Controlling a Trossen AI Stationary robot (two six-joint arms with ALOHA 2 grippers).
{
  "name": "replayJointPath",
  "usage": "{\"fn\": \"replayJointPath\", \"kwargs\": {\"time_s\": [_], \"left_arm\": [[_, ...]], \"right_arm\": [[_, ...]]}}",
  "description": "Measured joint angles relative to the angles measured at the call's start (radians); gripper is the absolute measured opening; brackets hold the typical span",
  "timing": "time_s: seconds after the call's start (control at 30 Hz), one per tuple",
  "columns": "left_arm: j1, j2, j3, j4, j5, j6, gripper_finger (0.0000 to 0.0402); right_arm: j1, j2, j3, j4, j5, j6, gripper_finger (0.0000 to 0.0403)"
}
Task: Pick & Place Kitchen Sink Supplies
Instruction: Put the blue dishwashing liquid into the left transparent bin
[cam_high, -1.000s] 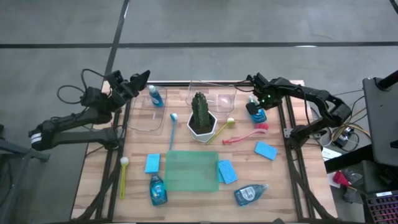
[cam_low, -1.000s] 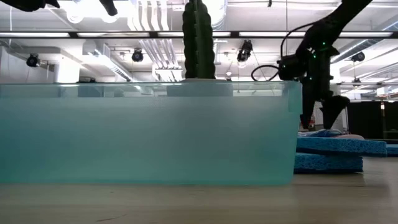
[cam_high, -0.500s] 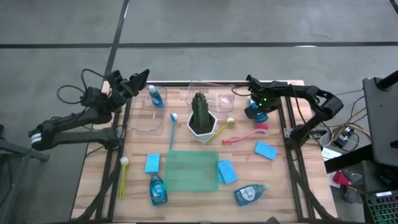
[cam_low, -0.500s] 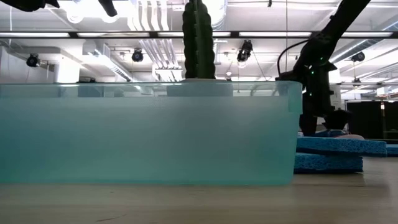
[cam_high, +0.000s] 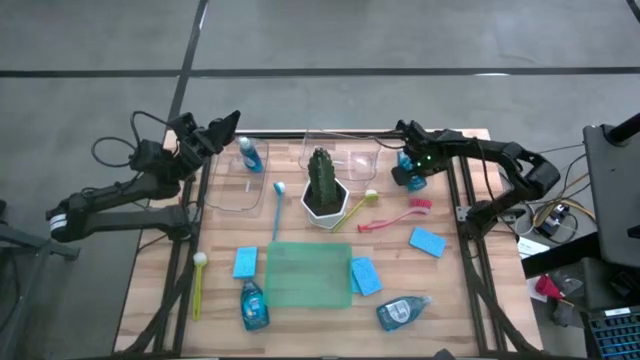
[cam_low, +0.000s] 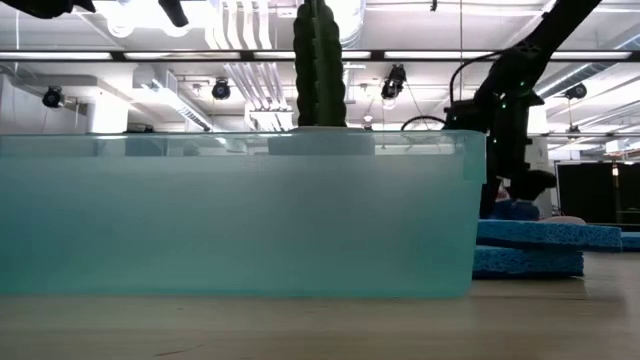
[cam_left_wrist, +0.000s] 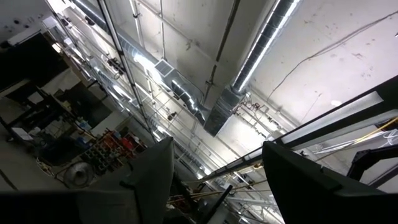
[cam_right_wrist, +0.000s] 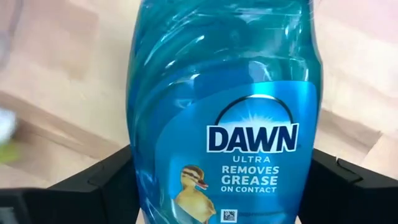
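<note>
**Right end effector closing on soap bottle at far right**

The right end effector (cam_high: 411, 172) straddles a soap bottle (cam_right_wrist: 224, 118) at the desk's (cam_high: 300, 320) far right, fingers flanking its sides, apparently gripping it for transfer. The left end effector (cam_high: 225, 128) waits open at far left, tilted upward, holding nothing.

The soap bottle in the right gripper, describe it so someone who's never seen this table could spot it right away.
Start at the cactus in its white pot at the table's back centre and look toward the right edge. There the right gripper brackets a blue soap bottle, just behind the pink brush. It alone sits between fingers, Dawn label showing; the others lie free.
</note>
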Motion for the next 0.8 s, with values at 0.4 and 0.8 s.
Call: {"fn": "replayJointPath", "kwargs": {"time_s": [0.4,0.8], "left_arm": [[0.000,0.006,0.000,0.000,-0.024,-0.013,0.0245],[0.000,0.006,0.000,0.007,-0.049,-0.080,0.0245]], "right_arm": [[0.000,-0.225,0.000,0.031,-0.048,0.075,0.0308],[0.054,-0.541,0.046,0.247,-0.118,0.147,0.0310]]}}
